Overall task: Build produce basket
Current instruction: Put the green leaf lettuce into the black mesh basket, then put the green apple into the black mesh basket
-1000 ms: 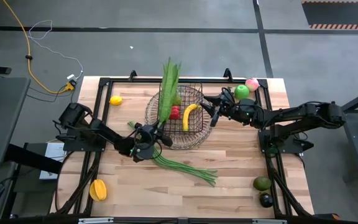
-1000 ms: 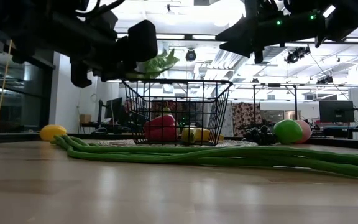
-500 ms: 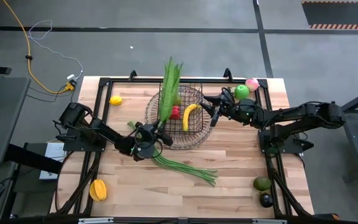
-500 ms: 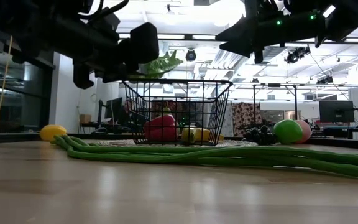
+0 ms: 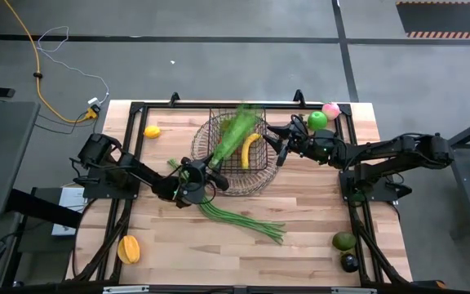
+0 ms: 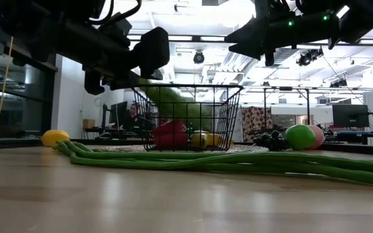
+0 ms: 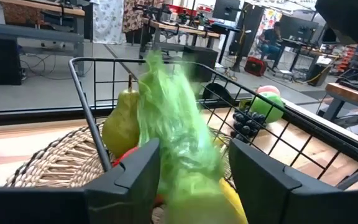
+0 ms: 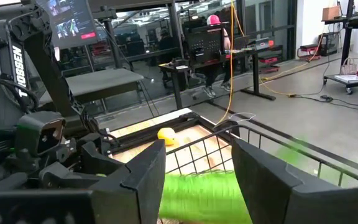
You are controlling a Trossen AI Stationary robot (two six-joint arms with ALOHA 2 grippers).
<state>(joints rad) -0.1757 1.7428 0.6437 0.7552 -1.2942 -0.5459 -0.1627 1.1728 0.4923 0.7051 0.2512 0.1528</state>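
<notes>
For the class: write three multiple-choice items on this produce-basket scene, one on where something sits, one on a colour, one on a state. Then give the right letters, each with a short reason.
1. Where does the lemon lie?
A. on the table's far left part, outside the basket
B. inside the basket
C. beside the avocados

2. What colour is the long fruit leaning in the basket?
A. purple
B. yellow
C. white

3. How do the fingers of the left end effector stand?
A. clamped flat together
B. apart, with a leafy green bundle between them
C. shut on the lemon

Answers:
1 A: the high view shows it alone on bare wood, left of the basket.
2 B: the banana is yellow in the high view.
3 B: the left wrist view shows a gap between both fingers, with the blurred leafy green bundle in it, over the basket.
</notes>
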